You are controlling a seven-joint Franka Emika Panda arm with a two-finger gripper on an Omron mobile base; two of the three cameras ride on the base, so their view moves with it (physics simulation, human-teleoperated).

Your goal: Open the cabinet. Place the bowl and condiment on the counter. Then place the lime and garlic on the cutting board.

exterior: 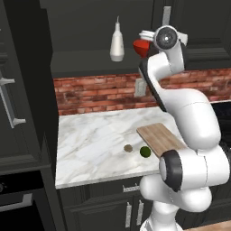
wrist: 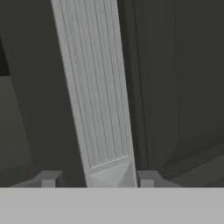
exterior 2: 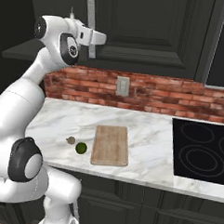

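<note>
- Dark kitchen, brick backsplash, marble counter (exterior 2: 145, 129).
- The cabinet (exterior 2: 150, 32) is sitting at 12 o'clock above it; the left door is looking open, with the condiment (exterior: 117, 43) and bowl (exterior: 140, 47) showing inside.
- The gripper (wrist: 97, 178) is straddling the handle (wrist: 94, 87), jaws part-open, not clamping.
- Risk: pulling early is letting the fingers slip off.
- Lime (exterior 2: 81, 147) and garlic (exterior 2: 71, 140) are lying at 9 o'clock of the board (exterior 2: 110, 145).

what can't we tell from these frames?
- Bowl: left base view, only a red sliver shows; the arm covers the rest.
- Handle: hand view, top cut by the edge; whether the fingers touch it is unclear.
- Garlic: right base view, too small for detail.
</note>
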